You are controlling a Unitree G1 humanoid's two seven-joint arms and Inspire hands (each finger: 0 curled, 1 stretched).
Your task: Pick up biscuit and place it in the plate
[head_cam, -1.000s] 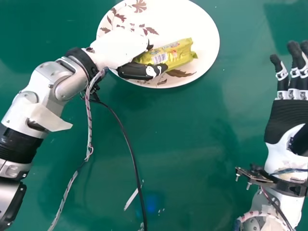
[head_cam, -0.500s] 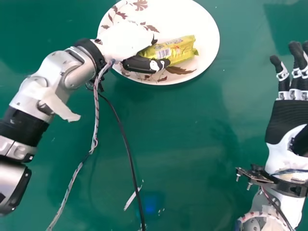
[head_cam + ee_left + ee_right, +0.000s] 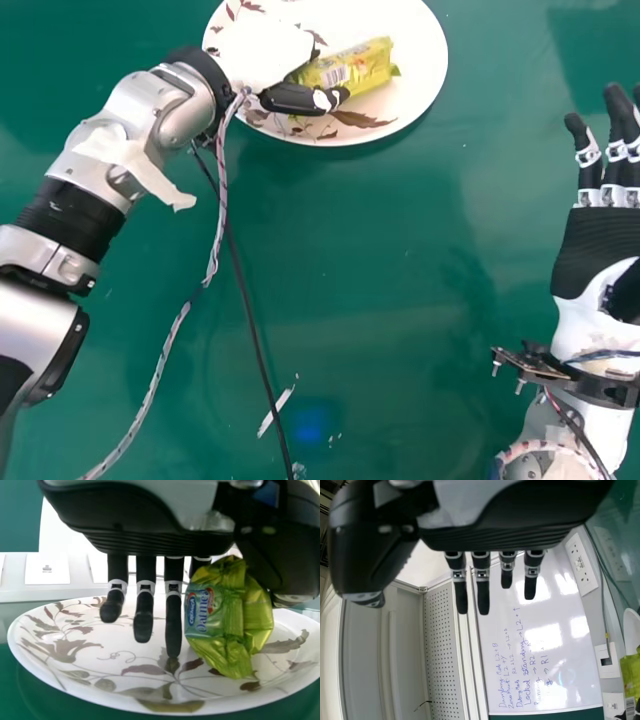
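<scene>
One green table [image 3: 400, 260] spreads beneath everything we see in the head view. Across its left side we have our left arm [image 3: 75, 215], slanting up to the plate [image 3: 420, 60], a white, round one with brown leaves printed on it. Well apart from the plate, at the right edge, our right hand [image 3: 582, 252] lies palm up, fingers straight and spread apart. Our left hand [image 3: 262, 48] is over the plate's left part, clamped on the yellow biscuit packet [image 3: 352, 68], with the thumb [image 3: 293, 97] on the near side; its other fingers [image 3: 143, 615] point straight down beside the packet. We find the packet inside the plate's rim, but cannot tell whether it touches the plate. Nearer us lies a thin white scrap [image 3: 275, 412].
</scene>
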